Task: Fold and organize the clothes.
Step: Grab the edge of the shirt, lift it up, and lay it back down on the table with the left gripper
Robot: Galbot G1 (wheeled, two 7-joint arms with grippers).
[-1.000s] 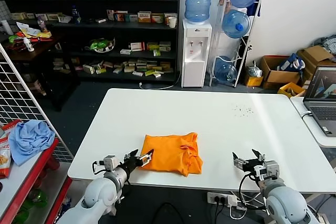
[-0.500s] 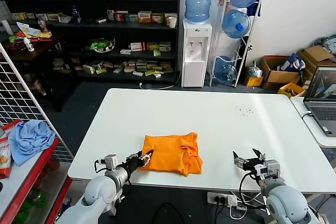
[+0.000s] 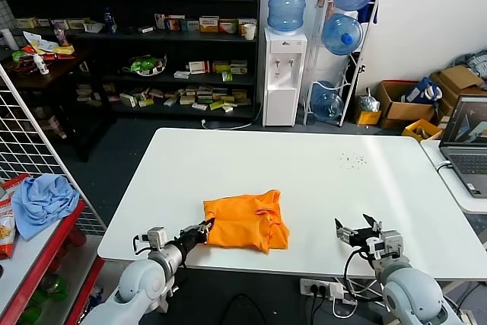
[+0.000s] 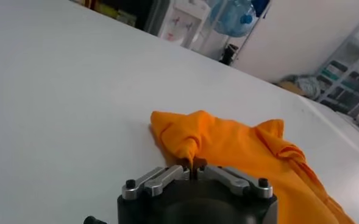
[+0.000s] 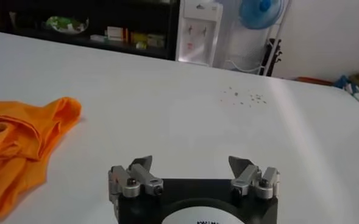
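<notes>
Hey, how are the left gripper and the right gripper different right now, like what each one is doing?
The left gripper is shut on the orange T-shirt, pinching its edge; the right gripper is open and holds nothing. The left gripper touches the shirt at its left edge, while the right gripper sits apart from it, over bare white table. Both sit low near the table's front edge.

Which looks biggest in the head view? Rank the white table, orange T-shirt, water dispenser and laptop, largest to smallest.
1. White table
2. Water dispenser, though it stands farther back, so its true size is unsure
3. Orange T-shirt
4. Laptop, cut off by the picture's edge, so only its visible part counts
</notes>
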